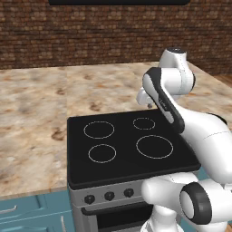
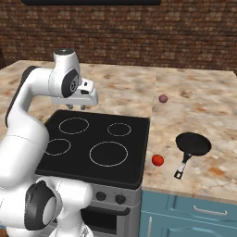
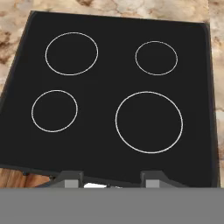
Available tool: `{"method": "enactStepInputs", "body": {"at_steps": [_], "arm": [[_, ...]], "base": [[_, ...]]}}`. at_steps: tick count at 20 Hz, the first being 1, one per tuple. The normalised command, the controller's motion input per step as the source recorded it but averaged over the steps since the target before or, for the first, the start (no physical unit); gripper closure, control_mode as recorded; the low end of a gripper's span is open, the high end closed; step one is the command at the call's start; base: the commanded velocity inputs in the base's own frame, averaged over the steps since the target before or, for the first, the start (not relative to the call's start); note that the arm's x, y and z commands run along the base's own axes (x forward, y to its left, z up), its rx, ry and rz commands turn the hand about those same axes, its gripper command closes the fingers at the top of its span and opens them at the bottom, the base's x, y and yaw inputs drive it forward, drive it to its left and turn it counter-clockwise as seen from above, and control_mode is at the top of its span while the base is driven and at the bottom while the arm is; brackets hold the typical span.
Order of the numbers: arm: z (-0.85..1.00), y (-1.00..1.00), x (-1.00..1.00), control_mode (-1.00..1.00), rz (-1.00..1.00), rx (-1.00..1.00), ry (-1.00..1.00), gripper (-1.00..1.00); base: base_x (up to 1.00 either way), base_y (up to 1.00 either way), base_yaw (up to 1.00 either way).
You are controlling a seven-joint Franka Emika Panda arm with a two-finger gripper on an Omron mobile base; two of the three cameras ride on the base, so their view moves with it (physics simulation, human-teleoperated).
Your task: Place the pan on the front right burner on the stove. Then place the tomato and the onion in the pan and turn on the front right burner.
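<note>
Room: brick wall behind mottled beige stone bench [image 2: 194, 106] | flat glossy black glass stove [image 2: 134, 139] bare, largest white ring, front right burner [image 2: 108, 153], free | small black pan with pale handle [image 2: 192, 144] on bench right of stove, bright red tomato [image 2: 158, 160] just beside stove edge, purplish onion [image 2: 163, 98] farther back | claw [image 2: 77, 107] hovers above stove's front middle, empty, fingers [image 3: 70, 178] somewhat apart | open path rightward to pan.

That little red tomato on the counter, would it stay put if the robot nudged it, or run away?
Probably it would roll: the tomato looks like a smooth round ball on flat marble counter. It lies between the stove edge and the pan, touching neither, so little would stop it. It looks small, so likely light, perhaps slippery to pinch.
</note>
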Motion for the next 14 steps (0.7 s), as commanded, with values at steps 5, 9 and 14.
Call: {"method": "enactStepInputs", "body": {"at_steps": [5,9,14], "arm": [[0.0,-0.09,0.0,-1.0,-0.04,0.0,0.0,-1.0],[0.0,-0.2,0.0,-1.0,-0.01,0.0,0.0,-1.0],[0.0,-0.33,0.0,-1.0,-0.03,0.0,0.0,-1.0]], "base": [[0.0,0.0,0.0],[0.0,0.0,0.0],[0.0,0.0,0.0]]}}
